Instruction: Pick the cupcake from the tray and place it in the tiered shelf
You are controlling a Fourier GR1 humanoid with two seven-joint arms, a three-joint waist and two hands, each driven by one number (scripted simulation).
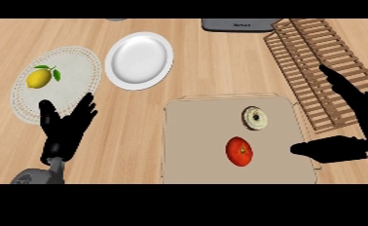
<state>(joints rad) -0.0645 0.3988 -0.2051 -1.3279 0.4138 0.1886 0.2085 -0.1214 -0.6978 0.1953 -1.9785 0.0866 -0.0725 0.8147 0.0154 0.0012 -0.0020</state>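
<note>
A small cupcake with pale frosting and a dark centre sits on the beige tray, toward its far right. The wooden tiered shelf of slats stands at the right, just beyond the tray. My right hand hovers over the tray's right edge, open, thumb low and fingers raised, a short way right of the cupcake and holding nothing. My left hand rests open at the lower left, fingers up.
A red tomato lies on the tray in front of the cupcake. A white plate sits at the back centre. A lemon lies on a round placemat at left. A grey appliance is at the back edge.
</note>
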